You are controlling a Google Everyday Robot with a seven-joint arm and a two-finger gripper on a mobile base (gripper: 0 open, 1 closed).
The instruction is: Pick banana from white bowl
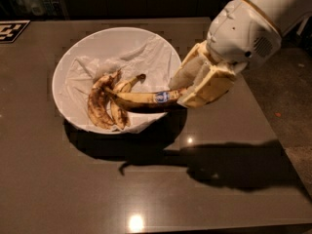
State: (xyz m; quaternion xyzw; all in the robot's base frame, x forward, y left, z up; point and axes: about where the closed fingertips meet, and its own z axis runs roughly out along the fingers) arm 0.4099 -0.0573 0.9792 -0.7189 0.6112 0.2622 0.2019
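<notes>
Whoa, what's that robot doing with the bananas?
The robot's claw is gripping one end of the slim yellow banana with the blue sticker, at the right rim of the white bowl. Its other end pokes out over two brown-spotted bananas lying on crumpled paper in the bowl. It looks like the robot is lifting it out.

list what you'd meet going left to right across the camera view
checkered marker → left rim of the white bowl → two blotched bananas → blue-stickered banana → gripper, shut on its right end by the bowl's right rim
</notes>
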